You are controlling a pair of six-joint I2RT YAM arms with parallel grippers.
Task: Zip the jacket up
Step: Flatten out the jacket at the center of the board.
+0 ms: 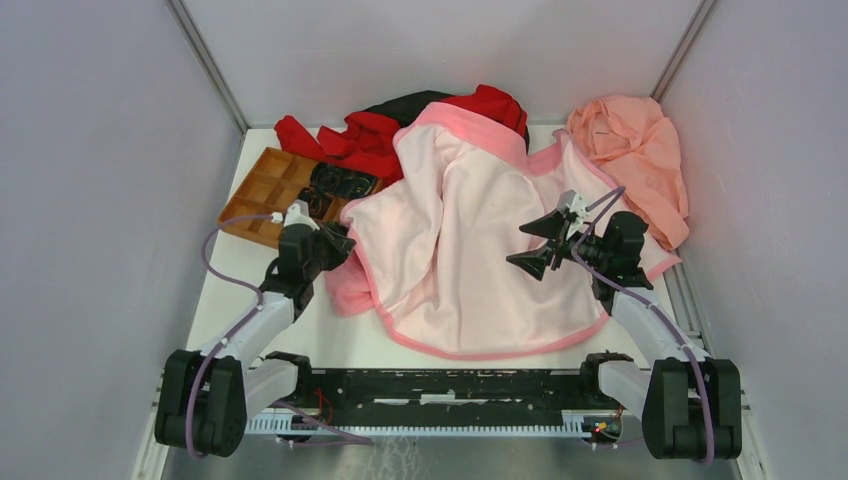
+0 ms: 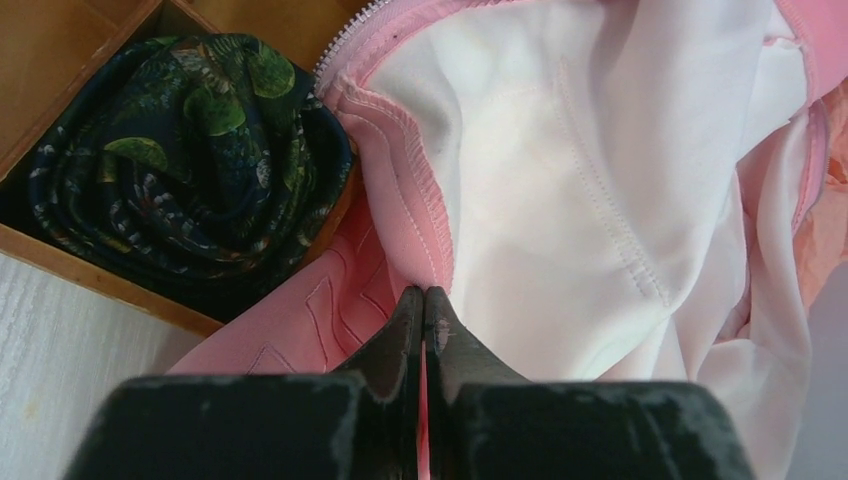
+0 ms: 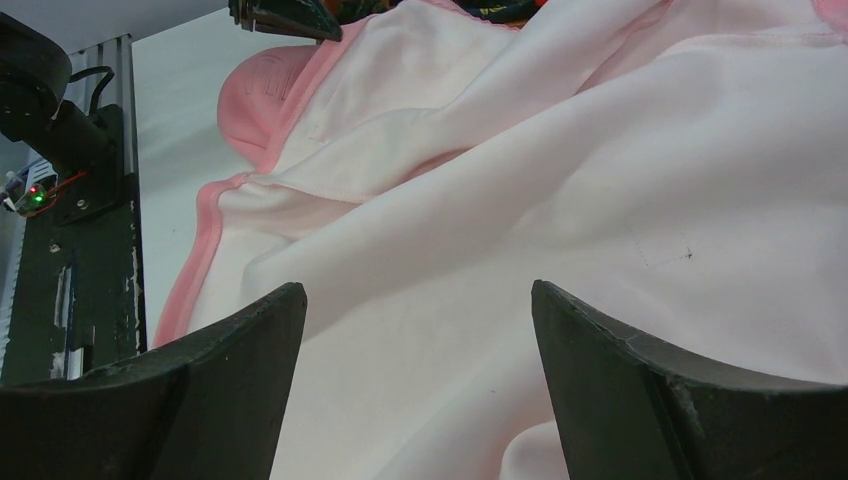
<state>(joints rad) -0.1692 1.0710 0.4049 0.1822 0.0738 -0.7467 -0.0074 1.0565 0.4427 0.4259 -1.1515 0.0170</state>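
The jacket [image 1: 470, 250] lies in the middle of the tabletop [image 1: 340, 335], spread open with its pale lining up, so both front edges must be found and brought together before any zipping. Its zipper teeth [image 2: 345, 40] show along the pink border at the jacket's 9 o'clock side. There the left gripper [image 2: 425, 300] has its jaws pinched shut on that bright pink edge, apparently to lift or fold the panel over. At the jacket's 3 o'clock side the right gripper [image 1: 535, 245] hovers well above the lining with jaws wide apart and nothing held, probably ready to take the opposite edge.

A wooden tray [image 1: 262, 180] holding a dark patterned cloth [image 2: 190, 160] sits at 10 o'clock, touching the jacket. A red-and-black garment [image 1: 370, 135] lies partly under the collar at 12 o'clock, and a salmon cloth [image 1: 635, 150] lies at 2 o'clock.
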